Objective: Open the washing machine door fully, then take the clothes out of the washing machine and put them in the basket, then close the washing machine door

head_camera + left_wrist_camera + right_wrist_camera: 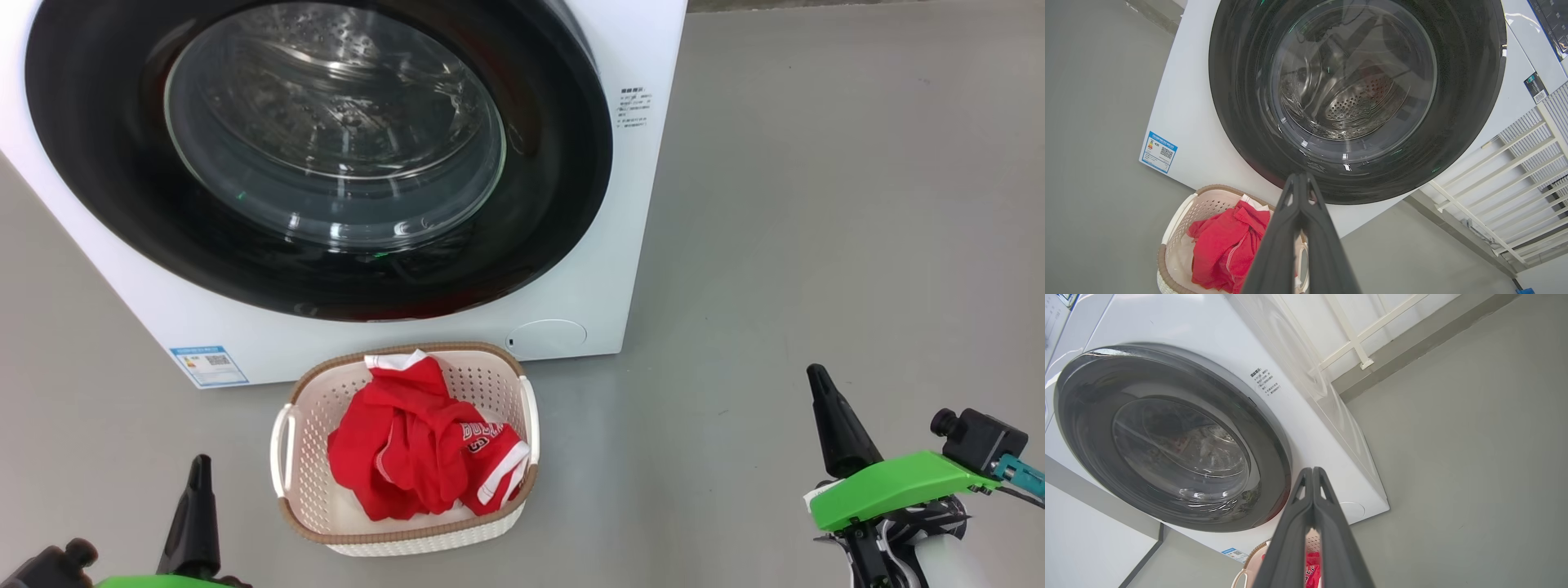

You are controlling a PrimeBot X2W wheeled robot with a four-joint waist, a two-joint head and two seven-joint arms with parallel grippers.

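Clothes (pixel 408 449) sit in basket (pixel 424 542) near the left tool (pixel 199 462).

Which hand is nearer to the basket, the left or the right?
Left. The left hand is close by the left side of the basket; the right hand is far off to its right.

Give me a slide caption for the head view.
Washing machine door shut, red garment in the cream basket before the washer, left claw and right claw shut and empty.
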